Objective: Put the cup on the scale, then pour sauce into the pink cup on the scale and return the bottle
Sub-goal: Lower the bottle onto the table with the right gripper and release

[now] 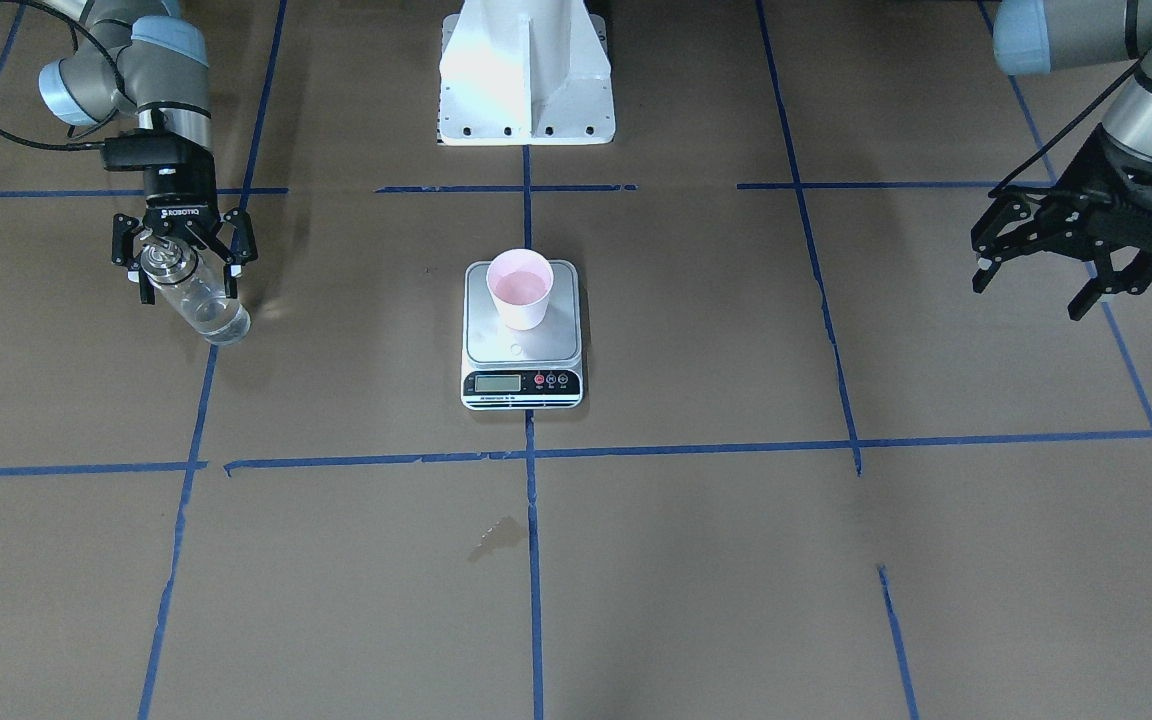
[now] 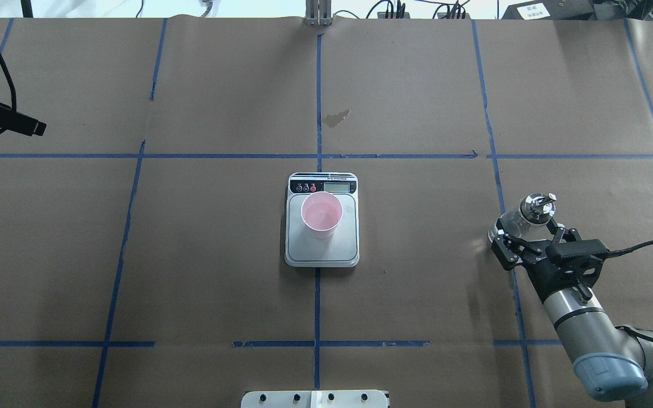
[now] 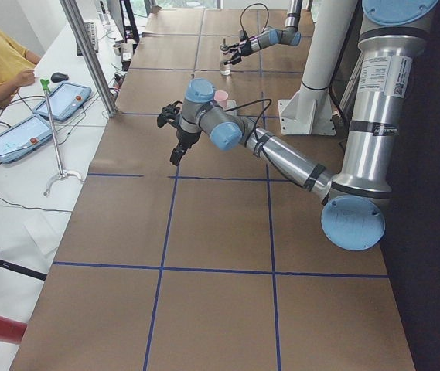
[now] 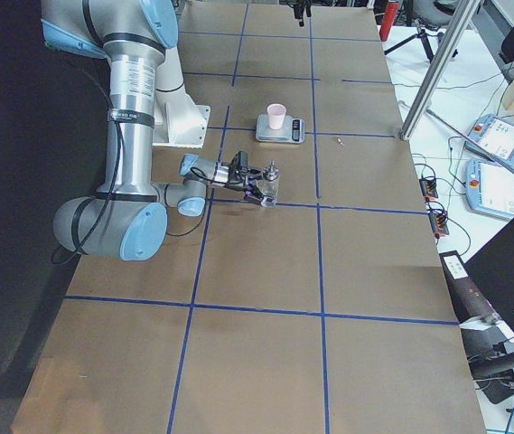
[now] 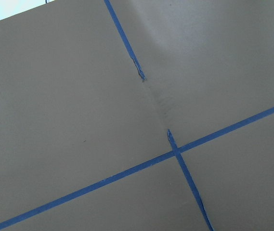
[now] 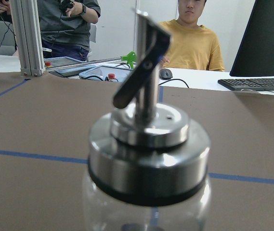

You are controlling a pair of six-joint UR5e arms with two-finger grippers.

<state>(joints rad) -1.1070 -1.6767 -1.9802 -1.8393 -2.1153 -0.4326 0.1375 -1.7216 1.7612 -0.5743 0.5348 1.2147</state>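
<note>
Bottle (image 1: 198, 300) sits between the right tool's (image 1: 191, 285) fingers, contact unclear.

Cup (image 2: 321, 213) stands on the scale (image 2: 322, 256) at mid-bench (image 2: 190, 255), near the middle of its plate. Far to the right stands the bottle (image 2: 521, 217), metal spout up, with the right gripper (image 2: 526, 232) jaws either side; whether they clamp it cannot be told.

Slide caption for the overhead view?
Cup on the scale at centre; right gripper around the upright bottle on the right.
</note>
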